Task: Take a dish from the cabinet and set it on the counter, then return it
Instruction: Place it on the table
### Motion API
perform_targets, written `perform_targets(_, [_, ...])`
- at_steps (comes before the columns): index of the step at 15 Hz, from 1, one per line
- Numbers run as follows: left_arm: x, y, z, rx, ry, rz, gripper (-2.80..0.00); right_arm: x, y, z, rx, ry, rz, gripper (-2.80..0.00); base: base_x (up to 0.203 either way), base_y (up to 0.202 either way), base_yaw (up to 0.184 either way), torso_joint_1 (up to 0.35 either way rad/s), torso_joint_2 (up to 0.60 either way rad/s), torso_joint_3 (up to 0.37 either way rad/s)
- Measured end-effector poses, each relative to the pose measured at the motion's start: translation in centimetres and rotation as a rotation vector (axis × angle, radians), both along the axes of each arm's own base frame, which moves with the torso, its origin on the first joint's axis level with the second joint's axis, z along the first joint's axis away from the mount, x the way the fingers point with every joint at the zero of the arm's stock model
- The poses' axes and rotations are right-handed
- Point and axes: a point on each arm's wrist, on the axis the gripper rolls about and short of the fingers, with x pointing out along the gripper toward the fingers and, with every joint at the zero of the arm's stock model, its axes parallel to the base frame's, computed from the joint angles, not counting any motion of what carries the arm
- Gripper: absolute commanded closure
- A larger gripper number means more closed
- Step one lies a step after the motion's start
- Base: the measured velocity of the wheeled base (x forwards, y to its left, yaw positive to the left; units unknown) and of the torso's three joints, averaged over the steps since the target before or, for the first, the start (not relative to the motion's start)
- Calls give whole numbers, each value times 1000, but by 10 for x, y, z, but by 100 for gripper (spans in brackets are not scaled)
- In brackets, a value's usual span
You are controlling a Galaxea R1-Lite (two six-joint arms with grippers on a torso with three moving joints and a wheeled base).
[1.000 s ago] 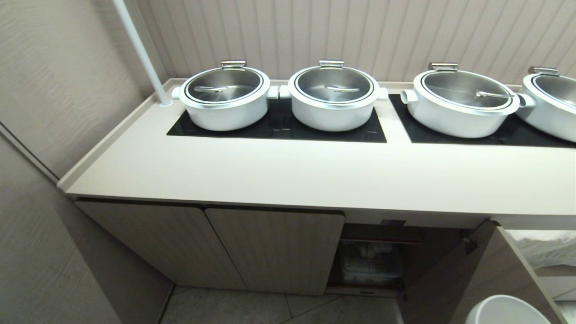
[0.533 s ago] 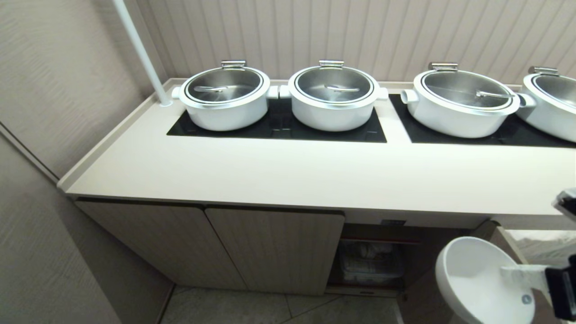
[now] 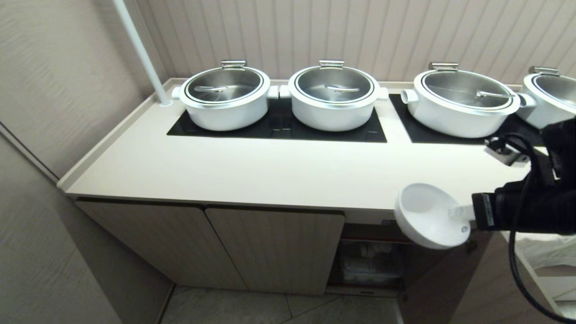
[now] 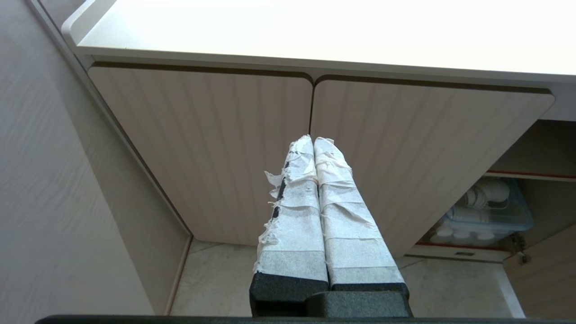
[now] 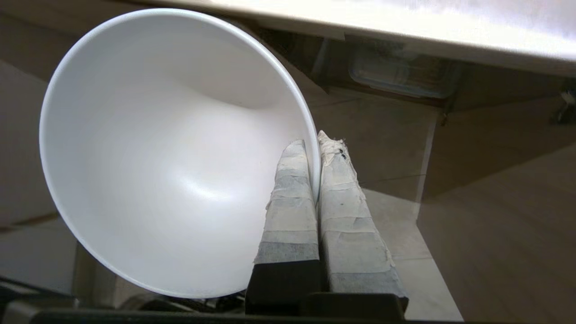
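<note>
The dish (image 3: 425, 211) is a small glossy white bowl, held in the air at the counter's (image 3: 279, 173) front edge, tilted, over the open cabinet (image 3: 378, 261) bay. My right gripper (image 3: 459, 215) is shut on its rim, one taped finger inside the bowl and one outside. In the right wrist view the dish (image 5: 171, 153) fills the frame beside the right gripper (image 5: 315, 144). My left gripper (image 4: 313, 140) is shut and empty, parked low before the closed ribbed doors (image 4: 202, 148); it is out of the head view.
Several large white pots with glass lids (image 3: 333, 96) stand on black cooktop panels (image 3: 279, 128) at the counter's back. A clear bin of white ware (image 4: 483, 211) sits on the open cabinet's lower shelf. The open door (image 3: 443, 288) swings out on the right. A white pole (image 3: 141, 51) rises at the back left.
My right arm has come in from beyond the picture's lower right corner, carrying the dish forward and leftward to the counter's front edge. The left arm has kept still.
</note>
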Motion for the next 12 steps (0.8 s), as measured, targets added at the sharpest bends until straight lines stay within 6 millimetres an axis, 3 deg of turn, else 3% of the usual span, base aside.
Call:
perform_targets(6, [0,0,0,0,0,0,0,66,5,5,19,14,-112,0,0,0,0,0,0,0])
perform_targets(12, [0,0,0,0,0,0,0,113,-5,6,23,39,-201,0,0,0,0,0,0,0])
